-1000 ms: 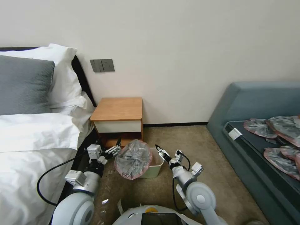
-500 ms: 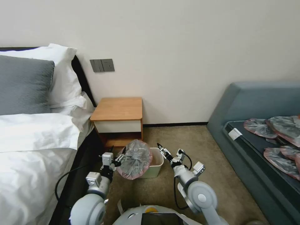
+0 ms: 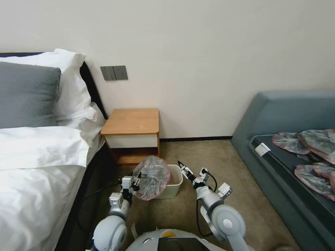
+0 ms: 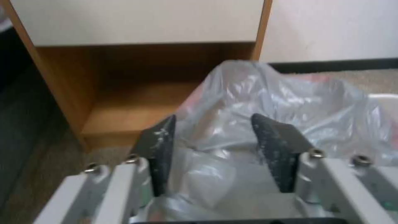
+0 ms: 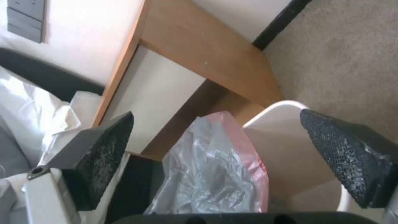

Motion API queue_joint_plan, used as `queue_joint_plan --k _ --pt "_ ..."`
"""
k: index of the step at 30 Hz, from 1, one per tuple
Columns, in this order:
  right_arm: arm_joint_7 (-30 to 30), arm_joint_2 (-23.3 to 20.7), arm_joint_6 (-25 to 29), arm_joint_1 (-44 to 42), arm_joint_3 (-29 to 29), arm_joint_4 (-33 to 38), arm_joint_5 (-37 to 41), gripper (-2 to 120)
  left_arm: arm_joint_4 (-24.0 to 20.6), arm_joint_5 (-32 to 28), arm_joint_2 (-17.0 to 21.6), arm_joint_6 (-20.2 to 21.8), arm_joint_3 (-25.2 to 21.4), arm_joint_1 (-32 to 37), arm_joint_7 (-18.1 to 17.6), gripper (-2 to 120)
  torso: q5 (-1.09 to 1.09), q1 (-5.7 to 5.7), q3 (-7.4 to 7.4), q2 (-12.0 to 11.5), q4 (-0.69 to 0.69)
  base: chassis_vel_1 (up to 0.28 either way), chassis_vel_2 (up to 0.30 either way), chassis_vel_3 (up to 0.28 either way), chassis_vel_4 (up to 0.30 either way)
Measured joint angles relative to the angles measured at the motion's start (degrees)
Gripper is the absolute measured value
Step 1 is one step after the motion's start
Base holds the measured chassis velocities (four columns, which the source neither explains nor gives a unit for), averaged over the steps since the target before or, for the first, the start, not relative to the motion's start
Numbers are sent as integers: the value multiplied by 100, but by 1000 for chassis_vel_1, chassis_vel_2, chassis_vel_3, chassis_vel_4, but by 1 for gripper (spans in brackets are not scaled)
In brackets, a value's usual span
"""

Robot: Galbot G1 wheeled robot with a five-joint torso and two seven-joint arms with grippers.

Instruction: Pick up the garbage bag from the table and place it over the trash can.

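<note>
1. Garbage bag: crinkled grey film with pinkish-red rim, bunched over the left part of the trash can, spilling down its near-left side; not spread over the rim. Long axis roughly upright, leaning toward the table.
2. Left gripper: jaws parted, nothing clamped. In the left wrist view, bag film lying between the two dark fingers and bulging ahead of them; contact with the pads probable but not certain from this angle. Nearer arm to the bag.
3. Right gripper: jaws spread wide, empty, hovering above the can's right rim. In the right wrist view, bag ahead and toward the left-hand jaw, bare can interior toward the other; clear of the film.
4. Trash can: cream-beige, on the carpet, right half of the mouth uncovered.
5. Table: wooden top bare, just behind the can, beyond both grippers.
6. Status, judged: bag off the table, draping unfinished.
</note>
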Motion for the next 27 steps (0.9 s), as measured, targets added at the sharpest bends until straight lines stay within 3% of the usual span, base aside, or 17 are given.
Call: queue_joint_plan --k 6,27 --pt "-82 43 25 -121 5 18 -109 100 220 0 -47 100 126 -197 -148 57 0 0 0 0 0 0 0 0 0" --pt "-136 156 160 -273 -80 0 -304 100 699 -182 -90 645 480 -949 -577 54 0 0 0 0 0 0 0 0 0"
